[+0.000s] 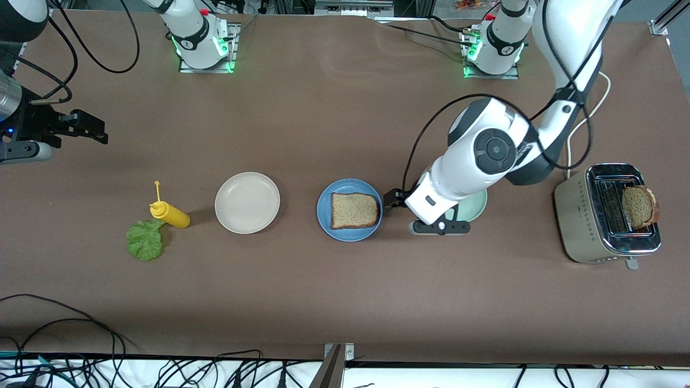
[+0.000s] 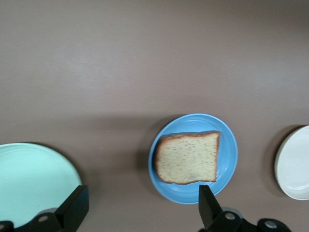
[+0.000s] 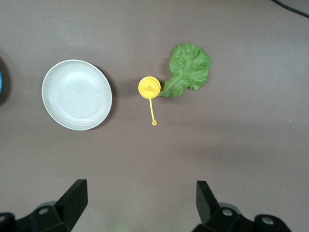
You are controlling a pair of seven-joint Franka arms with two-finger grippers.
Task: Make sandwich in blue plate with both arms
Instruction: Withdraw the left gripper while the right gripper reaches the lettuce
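The blue plate (image 1: 324,213) (image 2: 229,148) lies mid-table with one brown bread slice (image 1: 353,210) (image 2: 187,157) flat on it. A second bread slice (image 1: 639,207) sticks up out of the toaster. The lettuce leaf (image 1: 145,240) (image 3: 188,70) lies on the table beside the yellow bottle. My left gripper (image 1: 390,199) (image 2: 142,197) hangs open and holds nothing, over the bare table between the blue plate and the pale green plate. My right gripper (image 1: 91,129) (image 3: 140,189) is open and holds nothing, over bare table at the right arm's end.
A chrome toaster (image 1: 587,215) stands at the left arm's end. The pale green plate (image 1: 477,207) (image 2: 29,179) lies partly under the left arm. A beige plate (image 1: 247,202) (image 3: 77,94) sits between the blue plate and the yellow squeeze bottle (image 1: 168,213) (image 3: 149,87).
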